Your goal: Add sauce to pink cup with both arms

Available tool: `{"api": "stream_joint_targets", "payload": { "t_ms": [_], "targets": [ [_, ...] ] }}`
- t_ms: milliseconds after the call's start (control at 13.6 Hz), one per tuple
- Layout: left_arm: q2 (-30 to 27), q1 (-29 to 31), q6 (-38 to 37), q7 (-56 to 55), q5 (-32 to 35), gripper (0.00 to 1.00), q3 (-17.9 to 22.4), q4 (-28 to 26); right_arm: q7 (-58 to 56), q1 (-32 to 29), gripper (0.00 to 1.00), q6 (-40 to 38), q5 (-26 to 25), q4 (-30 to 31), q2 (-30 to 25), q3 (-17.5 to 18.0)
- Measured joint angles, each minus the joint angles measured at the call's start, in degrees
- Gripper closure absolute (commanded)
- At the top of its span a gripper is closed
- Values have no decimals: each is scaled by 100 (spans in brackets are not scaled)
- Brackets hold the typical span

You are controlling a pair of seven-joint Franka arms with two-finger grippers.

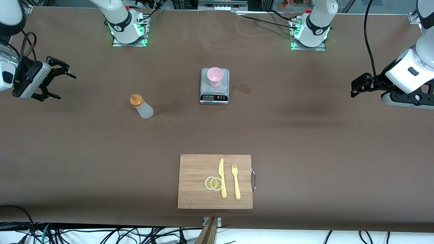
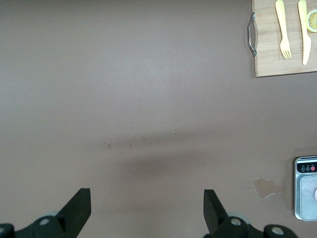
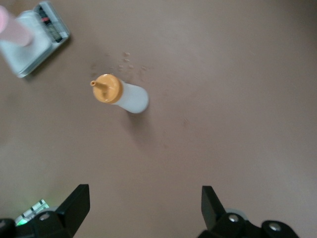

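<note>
Brown matte paper is spread over the table (image 1: 305, 135). On it the sauce (image 1: 142, 107), a frosted translucent squeeze bottle with an orange nozzle cap, is stood upright, well apart from the right gripper (image 1: 56, 81), whose black fingers are spread in the air over the right arm's end. The pink cup (image 1: 215, 76), smooth tapered plastic, is set on a grey scale (image 1: 214, 95), beside a stain (image 1: 242, 88). The left gripper (image 1: 356, 88) is held spread over bare paper at the left arm's end. A wooden board (image 1: 196, 183) carries lemon slices (image 1: 213, 183), a yellow knife (image 1: 222, 178) and a yellow fork (image 1: 235, 181).
</note>
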State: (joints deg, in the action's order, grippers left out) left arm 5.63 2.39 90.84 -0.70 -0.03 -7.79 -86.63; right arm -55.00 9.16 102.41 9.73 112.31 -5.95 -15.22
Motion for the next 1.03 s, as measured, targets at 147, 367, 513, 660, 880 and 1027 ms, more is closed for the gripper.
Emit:
{"api": "stream_joint_targets", "payload": {
  "t_ms": [147,367,513,660,880,1027],
  "targets": [
    [0,0,0,0,0,0,0,0,1493,85,0,-92,-547,-9,-329,205],
    [0,0,0,0,0,0,0,0,2834,101,0,-656,-897,-365,-554,430],
    [0,0,0,0,0,0,0,0,3003,99,0,-758,-1123,-701,-554,423],
    [0,1,0,0,0,0,3,1,3070,97,0,-756,-1065,-825,-514,256],
    [-1,2,0,0,0,0,5,7,3427,111,0,-873,-846,-842,-443,130],
    [-3,4,0,0,0,0,8,11,4119,182,0,-1062,-835,-950,-434,279]
  ]
}}
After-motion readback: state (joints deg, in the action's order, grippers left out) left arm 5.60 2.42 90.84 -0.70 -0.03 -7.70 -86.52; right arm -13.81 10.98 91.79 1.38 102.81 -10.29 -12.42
